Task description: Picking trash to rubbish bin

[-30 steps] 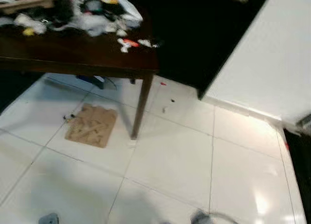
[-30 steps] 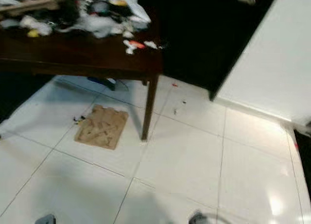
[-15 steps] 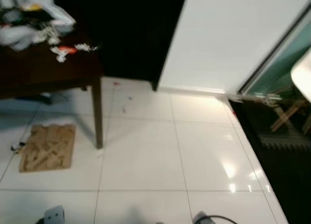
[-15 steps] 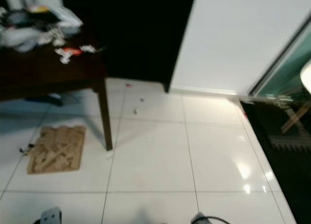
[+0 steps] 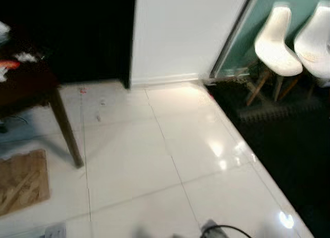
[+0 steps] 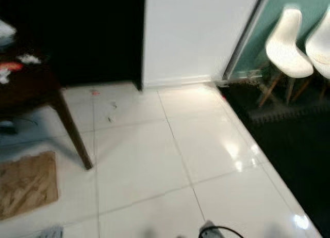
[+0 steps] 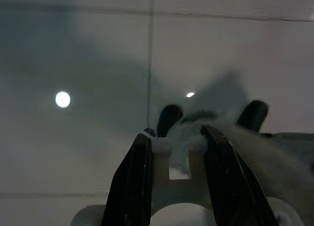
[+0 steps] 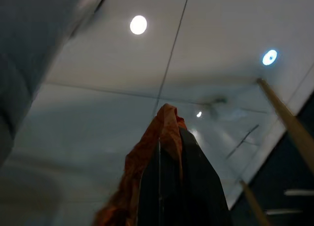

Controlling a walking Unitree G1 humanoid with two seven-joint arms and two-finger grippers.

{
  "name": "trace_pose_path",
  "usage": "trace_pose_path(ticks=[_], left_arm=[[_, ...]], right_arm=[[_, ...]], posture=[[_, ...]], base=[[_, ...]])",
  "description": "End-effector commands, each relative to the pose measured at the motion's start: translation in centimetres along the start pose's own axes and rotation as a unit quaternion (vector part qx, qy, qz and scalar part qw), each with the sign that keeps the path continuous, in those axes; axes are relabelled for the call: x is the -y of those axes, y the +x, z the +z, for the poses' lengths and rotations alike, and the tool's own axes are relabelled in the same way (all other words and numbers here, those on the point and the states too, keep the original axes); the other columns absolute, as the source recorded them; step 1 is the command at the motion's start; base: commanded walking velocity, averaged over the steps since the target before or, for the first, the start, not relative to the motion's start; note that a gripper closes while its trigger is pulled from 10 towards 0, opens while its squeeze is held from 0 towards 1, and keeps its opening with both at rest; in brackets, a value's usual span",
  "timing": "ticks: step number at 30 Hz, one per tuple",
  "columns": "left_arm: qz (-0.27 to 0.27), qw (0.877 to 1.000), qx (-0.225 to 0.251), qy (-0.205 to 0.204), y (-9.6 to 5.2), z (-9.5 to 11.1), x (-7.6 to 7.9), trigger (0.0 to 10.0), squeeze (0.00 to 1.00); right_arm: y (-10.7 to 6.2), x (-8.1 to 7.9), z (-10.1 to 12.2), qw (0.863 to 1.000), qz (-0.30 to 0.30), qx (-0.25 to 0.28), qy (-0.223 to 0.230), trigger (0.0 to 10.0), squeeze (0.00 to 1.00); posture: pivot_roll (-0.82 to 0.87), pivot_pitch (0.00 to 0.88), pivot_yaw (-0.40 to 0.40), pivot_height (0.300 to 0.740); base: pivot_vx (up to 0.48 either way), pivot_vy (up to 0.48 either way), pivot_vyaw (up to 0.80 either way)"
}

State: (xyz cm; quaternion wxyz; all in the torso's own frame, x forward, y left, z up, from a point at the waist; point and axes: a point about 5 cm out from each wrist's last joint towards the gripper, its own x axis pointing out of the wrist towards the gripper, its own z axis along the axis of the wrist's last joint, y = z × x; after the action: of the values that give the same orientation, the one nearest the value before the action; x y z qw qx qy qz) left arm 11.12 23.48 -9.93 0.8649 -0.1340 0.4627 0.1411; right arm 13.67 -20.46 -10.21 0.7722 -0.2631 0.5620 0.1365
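Observation:
In the right wrist view my right gripper (image 8: 166,134) hangs above the white tiled floor, shut on a crumpled orange wrapper (image 8: 142,160) that sticks out along and past the black fingers. In the left wrist view my left gripper (image 7: 175,135) is open, its two black fingers (image 7: 135,179) apart with nothing between them, over the floor tiles. More trash, white scraps (image 5: 23,56) and a red piece (image 5: 8,65), lies on the dark wooden table (image 5: 31,88) at the far left of the eye views. Small bits of litter (image 5: 82,90) lie on the floor by the dark opening.
A brown foam mat tile lies on the tiles beside the table leg (image 5: 67,129). A white wall panel (image 5: 180,31) stands ahead. Two white chairs (image 5: 276,47) stand at the right on a dark floor area (image 5: 278,145). Glossy white tiles (image 5: 154,160) stretch ahead.
The camera has swung to the right: the table and mat tile slid to the left edge, and the white chairs and dark floor came into view on the right.

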Motion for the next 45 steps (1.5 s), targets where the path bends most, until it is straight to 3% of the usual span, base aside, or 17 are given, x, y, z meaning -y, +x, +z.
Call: trace_pose_path(ticks=[1,34,45], left_arm=[[-0.003,1.0,-0.026,0.005,-0.2,-1.5,0.3,10.0,0.0],[0.005,1.0,-0.011,0.026,0.0,-0.5,0.3,10.0,0.0],[-0.001,0.999,-0.018,0.046,0.0,-0.6,0.5,10.0,0.0]], right_arm=[[-0.1,0.2,-0.9,1.0,-0.003,-0.013,0.012,10.0,0.0],[0.0,0.5,0.0,1.0,-0.01,0.002,0.02,10.0,0.0],[0.0,1.3,1.7,0.999,-0.022,0.031,0.027,10.0,0.0]], posture=[[0.18,0.113,-0.082,0.74],[0.18,0.11,-0.076,0.74],[0.17,0.111,-0.072,0.74]], base=[[0.0,0.0,-0.8],[0.0,0.0,-0.8],[0.0,0.0,-0.8]])
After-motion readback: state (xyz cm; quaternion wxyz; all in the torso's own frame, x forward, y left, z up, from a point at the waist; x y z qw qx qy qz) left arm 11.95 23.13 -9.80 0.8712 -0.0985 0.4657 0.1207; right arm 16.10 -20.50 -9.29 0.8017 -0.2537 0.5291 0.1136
